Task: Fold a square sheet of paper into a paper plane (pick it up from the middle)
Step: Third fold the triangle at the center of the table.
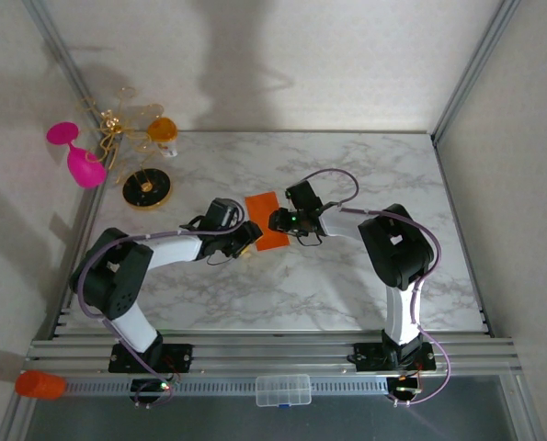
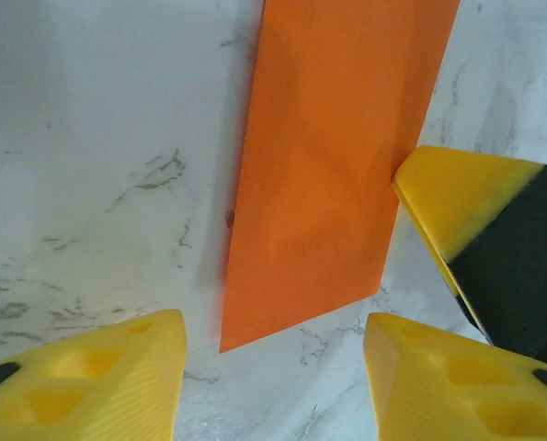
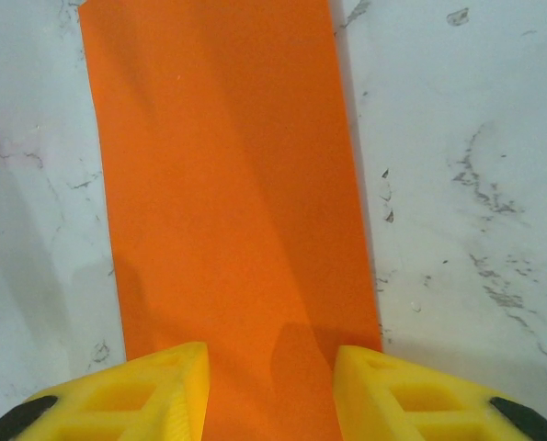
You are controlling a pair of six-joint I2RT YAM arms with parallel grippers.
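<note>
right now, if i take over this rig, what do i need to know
left gripper: open, jaws apart just short of one short end of the orange sheet, nothing held.
right gripper: open, fingers over both long edges of the sheet, perhaps pressing it down; no grip.
Sheet: flat on the marble table, mid-table, a long rectangle.
Done: apparently a half fold.
Left: nose folds and wings; no plane yet.

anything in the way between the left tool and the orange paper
Nothing visible. The left tool hangs open over the bare marble table, just short of the near end of the square sheet of paper, which lies flat, folded to a strip. One finger of the right tool sits at the strip's side edge, out of the path.
</note>
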